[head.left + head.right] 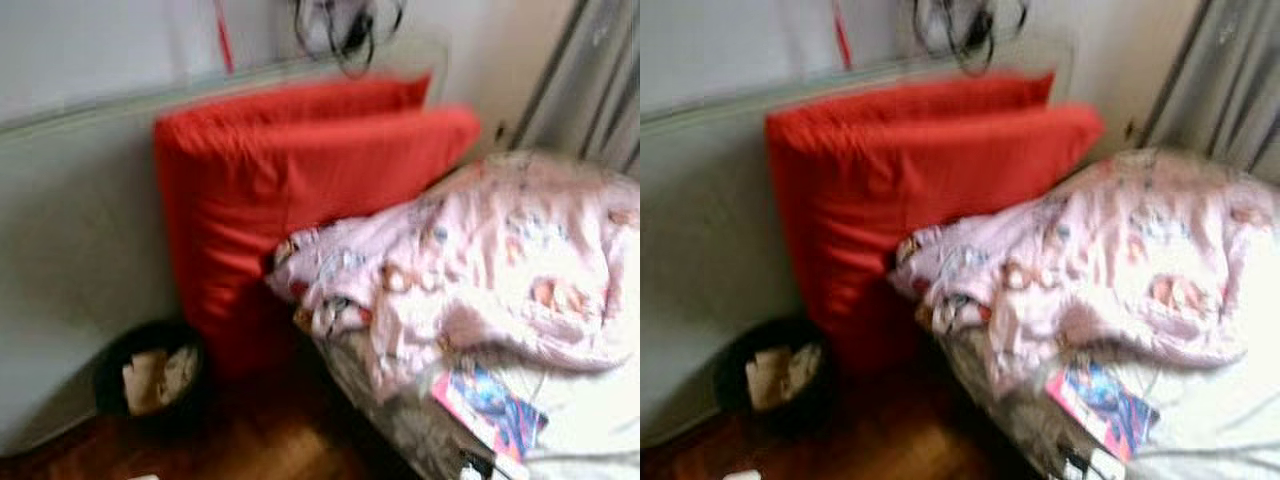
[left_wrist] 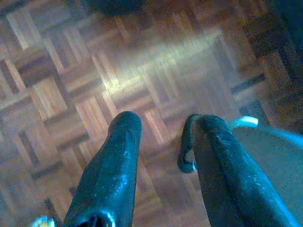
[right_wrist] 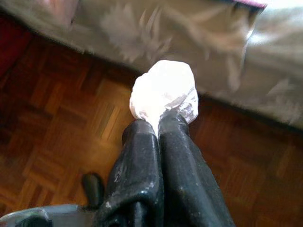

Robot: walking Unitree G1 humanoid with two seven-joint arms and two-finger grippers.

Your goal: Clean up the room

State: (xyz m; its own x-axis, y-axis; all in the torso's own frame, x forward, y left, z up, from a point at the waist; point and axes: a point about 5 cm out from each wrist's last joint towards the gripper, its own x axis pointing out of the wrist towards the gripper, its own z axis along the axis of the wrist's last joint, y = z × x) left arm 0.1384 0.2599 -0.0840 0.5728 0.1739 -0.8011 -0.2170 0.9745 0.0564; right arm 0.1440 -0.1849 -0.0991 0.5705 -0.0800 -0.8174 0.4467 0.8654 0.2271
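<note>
A crumpled white wad (image 3: 163,90) is pinched at the tips of the clenched right hand (image 3: 158,125), above the parquet floor (image 3: 61,137) beside the bed (image 3: 189,38). With so shallow a pinch, it could be dropped short of the black bin (image 1: 150,380). The left hand (image 2: 163,142) is held released.

Both head views are smeared by motion. The dark tangle (image 1: 345,30) at the top centre is unreadable, the blanket's (image 1: 500,260) print cannot be made out, but the magazine (image 1: 490,405) at lower right is wholly inside the frame.
</note>
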